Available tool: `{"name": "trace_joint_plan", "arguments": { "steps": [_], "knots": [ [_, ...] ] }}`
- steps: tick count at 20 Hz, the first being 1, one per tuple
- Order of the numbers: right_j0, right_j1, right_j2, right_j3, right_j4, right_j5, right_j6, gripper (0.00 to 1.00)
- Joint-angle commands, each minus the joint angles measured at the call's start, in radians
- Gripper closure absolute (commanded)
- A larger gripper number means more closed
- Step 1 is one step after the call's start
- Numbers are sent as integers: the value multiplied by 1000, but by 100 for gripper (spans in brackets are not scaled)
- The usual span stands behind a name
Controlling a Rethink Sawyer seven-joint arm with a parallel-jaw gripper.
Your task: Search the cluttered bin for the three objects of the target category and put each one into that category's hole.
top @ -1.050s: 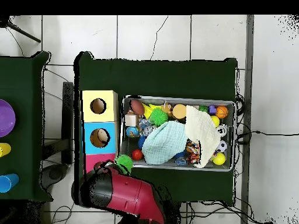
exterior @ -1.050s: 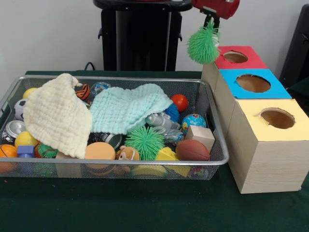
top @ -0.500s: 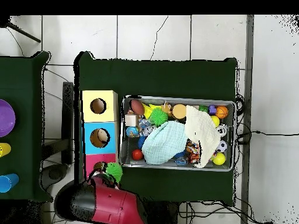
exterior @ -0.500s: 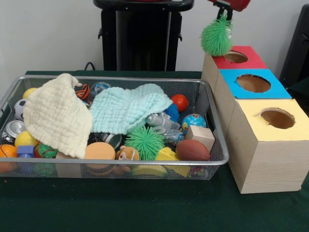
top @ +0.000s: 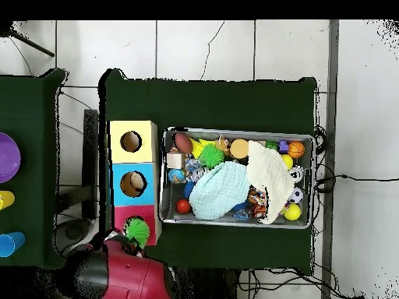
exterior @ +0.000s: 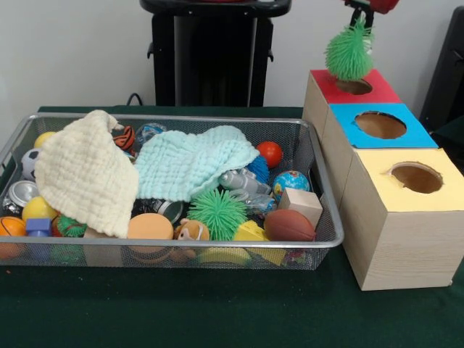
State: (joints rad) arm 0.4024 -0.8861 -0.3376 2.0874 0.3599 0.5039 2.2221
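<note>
The claw (exterior: 360,16) is clamped on a green spiky ball (exterior: 349,55), which is held just above the hole of the red box (exterior: 377,90); a second spiky ball (exterior: 217,213) is seen in the bin (exterior: 330,239), beside the cloths (exterior: 190,162).

A purple plate (top: 6,157) and blue cup (top: 6,244) occupy a side table (top: 31,93).
</note>
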Motion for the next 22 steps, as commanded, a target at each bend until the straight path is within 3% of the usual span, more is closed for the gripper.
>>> {"name": "trace_joint_plan", "arguments": {
  "steps": [1,7,12,22],
  "knots": [
    [25,80,7,16,76,16,336,100],
    [42,103,22,17,96,-15,351,100],
    [12,142,54,26,109,-83,325,100],
    [0,189,66,5,134,-123,310,100]
  ]
}}
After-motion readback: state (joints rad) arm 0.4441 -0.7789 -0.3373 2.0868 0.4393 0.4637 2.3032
